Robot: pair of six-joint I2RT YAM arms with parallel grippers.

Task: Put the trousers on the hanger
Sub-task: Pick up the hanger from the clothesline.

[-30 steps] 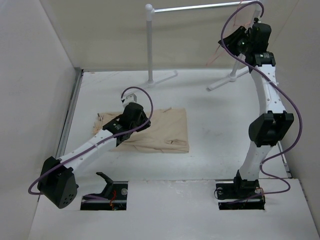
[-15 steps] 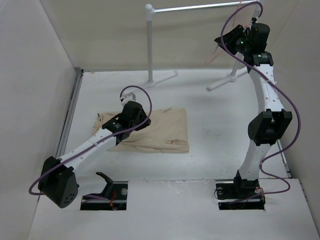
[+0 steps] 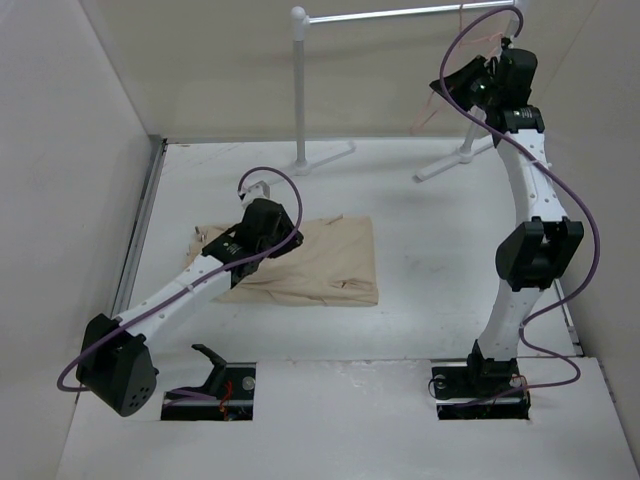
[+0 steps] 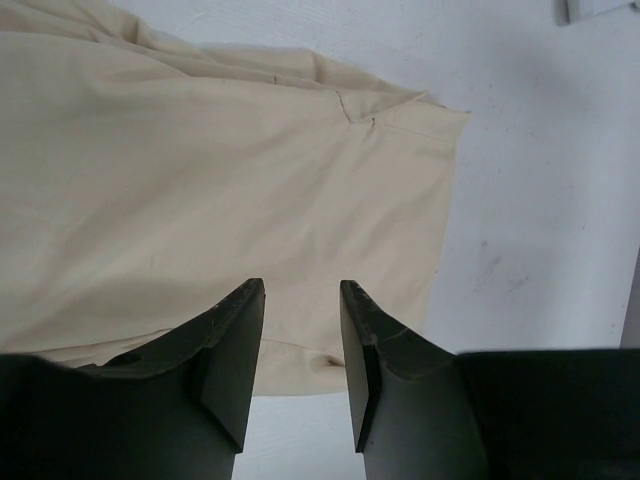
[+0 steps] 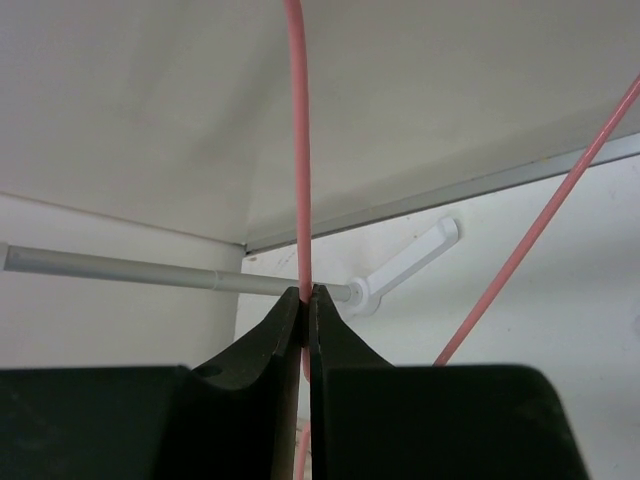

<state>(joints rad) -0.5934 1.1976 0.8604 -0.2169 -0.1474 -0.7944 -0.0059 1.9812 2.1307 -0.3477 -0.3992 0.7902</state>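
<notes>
The beige trousers (image 3: 325, 262) lie folded flat on the table's left half. My left gripper (image 3: 258, 236) hovers over their left part, pointing down. In the left wrist view its jaws (image 4: 302, 300) are open and empty just above the cloth (image 4: 200, 180), near one cloth edge. My right gripper (image 3: 468, 76) is raised at the far right by the rail and is shut on the thin pink hanger (image 3: 428, 112). In the right wrist view the jaws (image 5: 307, 292) pinch one pink wire (image 5: 297, 150), and another wire slants away to the right.
A white rail stand (image 3: 299, 90) with a grey rail (image 3: 400, 14) stands at the back, its feet on the table. One of its posts also crosses the right wrist view (image 5: 120, 268). Walls enclose the left, back and right sides.
My left gripper has hardly moved over the trousers. My right gripper has edged a little to the left with the hanger in it.
</notes>
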